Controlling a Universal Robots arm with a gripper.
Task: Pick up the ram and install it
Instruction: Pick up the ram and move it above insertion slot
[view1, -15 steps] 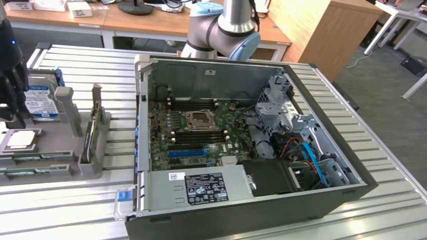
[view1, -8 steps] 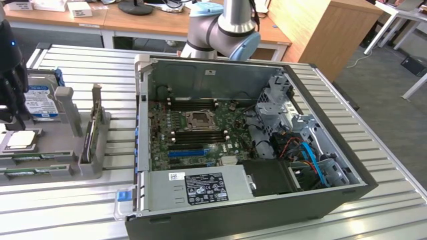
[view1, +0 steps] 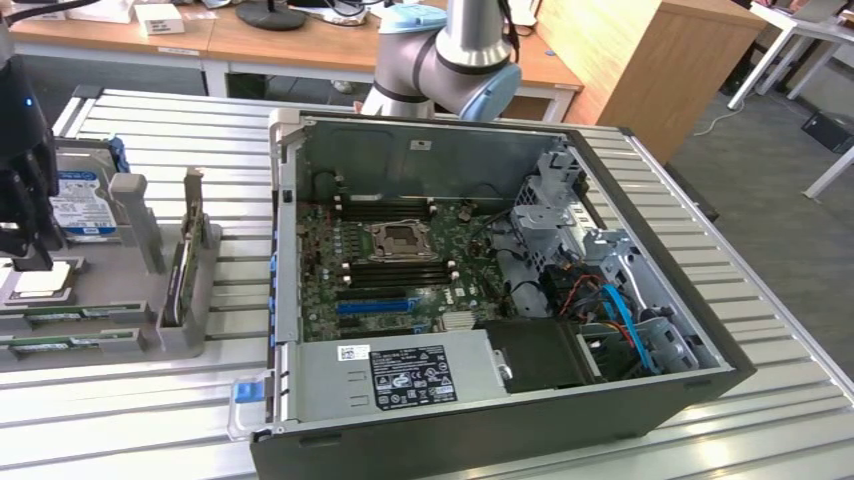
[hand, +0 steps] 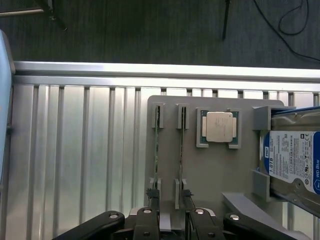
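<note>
Two ram sticks stand on edge in side-by-side slots of a gray holder (hand: 210, 175): the ram (hand: 181, 150) in the slot next to the CPU (hand: 220, 126), and the other stick (hand: 156, 150) in the slot beyond it. Neither is lifted; both sit in their end brackets.

The gripper (hand: 168, 196) hangs over one end of the holder, released, its fingers (hand: 149, 194) only partly open with nothing between them. In the wrist view the two fingertips fall just outside the ends of the two sticks. Whether they touch either stick cannot be told.

The CPU lies flat in its own recess. A hard drive (hand: 292, 160) with a blue and white label stands at the holder's far side, past the CPU.

The holder rests on a slatted metal table (hand: 75, 150). In the exterior view it sits at the left, well apart from the open case (view1: 601, 400). The case lies on its side with the motherboard (view1: 461, 260) facing up and its black memory slots (view1: 387, 268) bare. The arm (view1: 454, 60) rises behind the case.
</note>
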